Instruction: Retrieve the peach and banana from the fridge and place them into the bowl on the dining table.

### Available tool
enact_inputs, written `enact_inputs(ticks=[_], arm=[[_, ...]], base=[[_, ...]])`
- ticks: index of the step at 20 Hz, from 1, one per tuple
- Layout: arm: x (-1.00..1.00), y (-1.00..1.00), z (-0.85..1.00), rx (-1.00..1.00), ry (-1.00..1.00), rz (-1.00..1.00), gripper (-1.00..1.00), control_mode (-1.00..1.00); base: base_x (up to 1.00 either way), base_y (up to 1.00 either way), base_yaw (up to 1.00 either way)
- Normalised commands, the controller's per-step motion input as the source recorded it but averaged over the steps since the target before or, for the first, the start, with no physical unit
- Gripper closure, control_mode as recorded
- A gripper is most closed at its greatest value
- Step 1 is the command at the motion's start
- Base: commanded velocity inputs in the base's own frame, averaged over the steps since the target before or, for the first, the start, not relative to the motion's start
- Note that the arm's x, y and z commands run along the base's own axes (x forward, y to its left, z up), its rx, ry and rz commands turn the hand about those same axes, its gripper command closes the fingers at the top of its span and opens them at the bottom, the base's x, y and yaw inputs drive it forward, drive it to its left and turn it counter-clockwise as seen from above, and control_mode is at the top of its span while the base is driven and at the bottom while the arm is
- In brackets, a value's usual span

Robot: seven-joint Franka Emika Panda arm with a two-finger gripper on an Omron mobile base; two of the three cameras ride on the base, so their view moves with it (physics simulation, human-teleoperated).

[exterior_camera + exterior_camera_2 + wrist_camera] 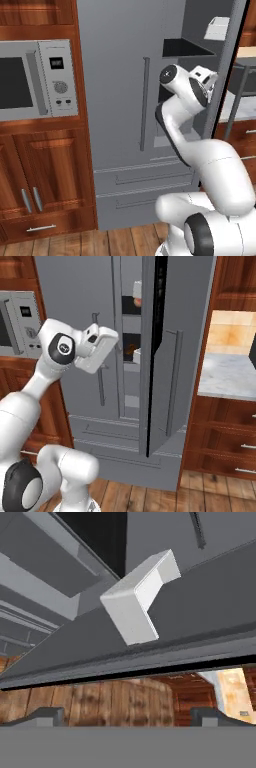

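The tall matte grey French-door fridge stands between reddish-brown wood cabinets, its left door shut and its right door swung partly open, edge-on in the right base view. The white arm reaches up toward the gap, and the end effector sits at the opening, level with the long vertical bar handle of the shut door. In the hand view its 2 dark fingertips rise well apart at the bottom corners with nothing between them, so it stands open and empty. Just ahead of them in that view runs the grey edge of the door, carrying a white door bin. Through the gap, the right base view shows black inner shelves and a small round tan-orange shape on an upper shelf, likely the peach, though too small to tell for sure; a darker brown shape sits lower, unclear. A silver built-in microwave is set in the cabinets left of the fridge, and a pale stone counter lies to its right.
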Motion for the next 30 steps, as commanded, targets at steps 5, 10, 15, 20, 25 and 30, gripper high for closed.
enact_inputs(ticks=[5,10,15,20,25,30], arm=[[0.55,-0.11,0.05,-0.15,0.01,0.00,-1.00,-1.00],[0.87,-0.36,0.00,-0.06,0.01,0.00,-1.00,-1.00],[0.87,-0.60,0.00,0.00,0.07,0.00,-1.00,-1.00],[0.93,-0.82,0.00,0.00,0.13,0.01,-1.00,-1.00],[-0.12,-0.83,-0.05,0.00,0.08,-0.08,-1.00,-1.00],[-1.00,-1.00,-0.10,0.03,0.00,-0.21,-1.00,-1.00]], base=[[0.00,0.00,0.00],[0.00,0.00,0.00],[0.00,0.00,0.00],[0.00,0.00,0.00],[0.00,0.00,0.00],[0.00,0.00,0.00]])
